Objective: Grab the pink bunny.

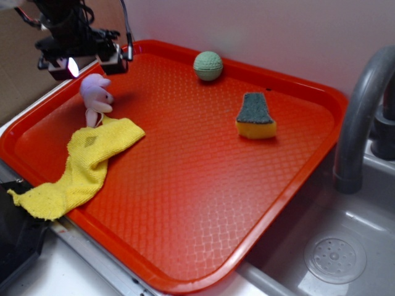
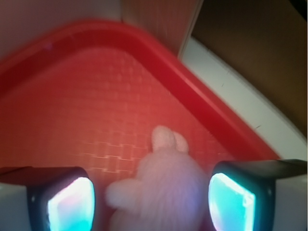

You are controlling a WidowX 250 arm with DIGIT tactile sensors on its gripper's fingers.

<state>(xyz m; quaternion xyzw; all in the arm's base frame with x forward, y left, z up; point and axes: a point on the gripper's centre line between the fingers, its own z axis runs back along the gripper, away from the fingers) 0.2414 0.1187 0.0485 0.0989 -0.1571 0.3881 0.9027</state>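
From my wrist view, the pincer (image 2: 151, 202) stands apart, a lit pad (image 2: 70, 204) on each side of the pink bunny (image 2: 161, 187), which sits between them untouched. Its feet point away from the camera. On the exterior view it lies near the red tray's (image 1: 185, 203) left rim, beside the yellow cloth (image 1: 86, 163).

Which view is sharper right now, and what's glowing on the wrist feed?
Exterior view: fairly sharp, with the pink bunny clear on the red tray. Wrist view: soft and blurred; the bunny is fuzzy, and the gripper pads glow bright cyan.
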